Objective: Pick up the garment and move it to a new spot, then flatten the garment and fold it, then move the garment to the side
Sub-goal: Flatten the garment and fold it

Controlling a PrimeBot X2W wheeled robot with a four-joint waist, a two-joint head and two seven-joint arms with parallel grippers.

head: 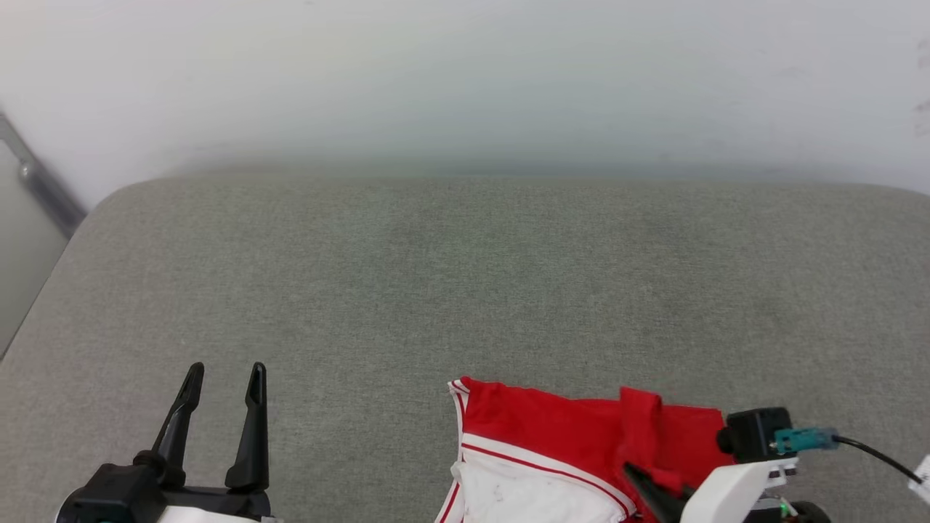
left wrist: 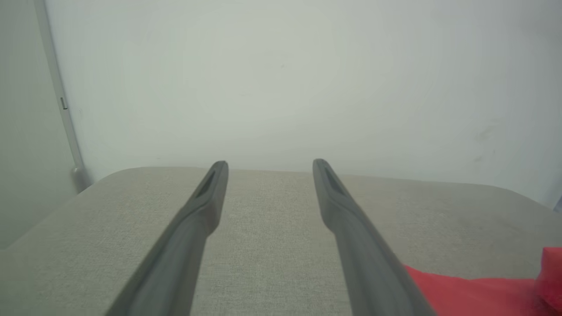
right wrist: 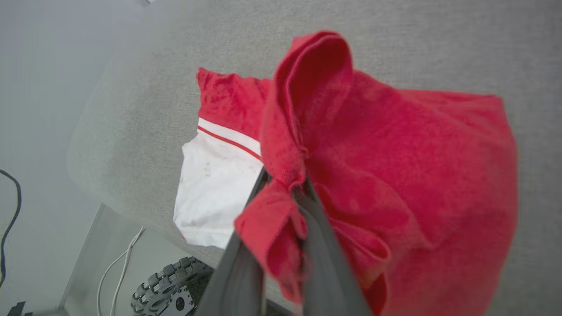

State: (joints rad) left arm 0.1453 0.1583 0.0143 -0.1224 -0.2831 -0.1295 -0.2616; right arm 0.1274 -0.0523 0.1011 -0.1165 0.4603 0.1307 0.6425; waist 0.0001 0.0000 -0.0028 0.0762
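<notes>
The garment, a red shirt with a white sleeve and red-and-white striped trim, lies bunched at the near edge of the grey cushioned surface, right of centre. My right gripper is shut on a raised fold of its red cloth; in the right wrist view the right gripper pinches that fold, with the garment draped around the fingers. My left gripper stands open and empty at the lower left, well left of the shirt. From the left wrist, the left gripper points over bare cushion, the garment at lower right.
A pale wall rises behind the cushion. A grey metal rail runs at the far left. Below the cushion's near edge, the right wrist view shows a toothed wheel, a white cable and a dark cable.
</notes>
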